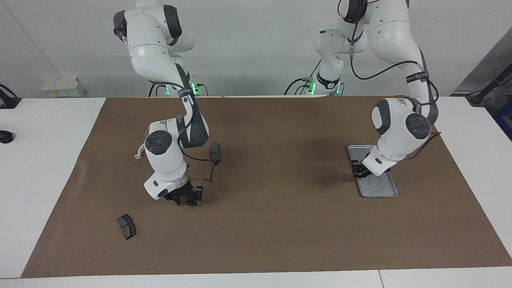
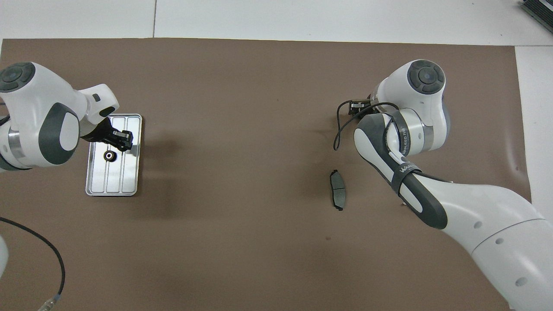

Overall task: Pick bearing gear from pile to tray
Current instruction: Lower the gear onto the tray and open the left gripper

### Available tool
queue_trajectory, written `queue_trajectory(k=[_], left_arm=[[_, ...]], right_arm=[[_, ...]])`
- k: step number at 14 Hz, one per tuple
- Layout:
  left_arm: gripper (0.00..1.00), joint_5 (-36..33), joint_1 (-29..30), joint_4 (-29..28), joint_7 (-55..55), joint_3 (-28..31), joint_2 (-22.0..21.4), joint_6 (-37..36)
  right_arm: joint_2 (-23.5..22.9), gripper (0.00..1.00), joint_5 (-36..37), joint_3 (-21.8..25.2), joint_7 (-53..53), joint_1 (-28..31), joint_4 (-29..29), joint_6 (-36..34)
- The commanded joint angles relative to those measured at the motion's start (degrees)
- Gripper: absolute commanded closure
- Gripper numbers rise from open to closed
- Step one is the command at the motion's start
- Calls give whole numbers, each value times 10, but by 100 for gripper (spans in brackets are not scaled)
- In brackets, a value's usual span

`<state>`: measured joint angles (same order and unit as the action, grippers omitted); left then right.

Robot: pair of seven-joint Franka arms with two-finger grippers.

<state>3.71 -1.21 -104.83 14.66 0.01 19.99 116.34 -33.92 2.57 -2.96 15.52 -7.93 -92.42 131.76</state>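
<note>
The silver ribbed tray (image 1: 379,189) (image 2: 126,181) lies at the left arm's end of the mat. One black bearing gear (image 2: 109,156) rests in it; the left arm hides it in the facing view. My left gripper (image 1: 359,169) (image 2: 124,140) hangs low over the tray, shut on a small dark bearing gear. My right gripper (image 1: 188,199) (image 2: 358,105) is down at the mat at the pile's spot, over the loose gear lying there, which is hidden under it. In the overhead view the right arm's wrist covers most of that gripper.
One dark brake pad (image 1: 127,226) lies farther from the robots than the right gripper. Another brake pad (image 1: 215,152) (image 2: 337,190) lies nearer to them. A white half-ring (image 1: 138,153) shows beside the right arm's wrist. The brown mat (image 1: 272,224) sits on a white table.
</note>
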Motion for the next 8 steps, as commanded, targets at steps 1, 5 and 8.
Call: queue_trajectory(k=[1,5,8], left_arm=[[96,7,8,-77,30,-4,-46,9],[33,7,5,-98,32,-4,-53,28],[14,7,2,-86,31,-4,-52,33]], right_arm=[[3,69,-13,-3,-11,3,-8,15],[12,100,-13,-3,-4,2,-6,18],[44,100,-14,-16,24,-8,-6,5]])
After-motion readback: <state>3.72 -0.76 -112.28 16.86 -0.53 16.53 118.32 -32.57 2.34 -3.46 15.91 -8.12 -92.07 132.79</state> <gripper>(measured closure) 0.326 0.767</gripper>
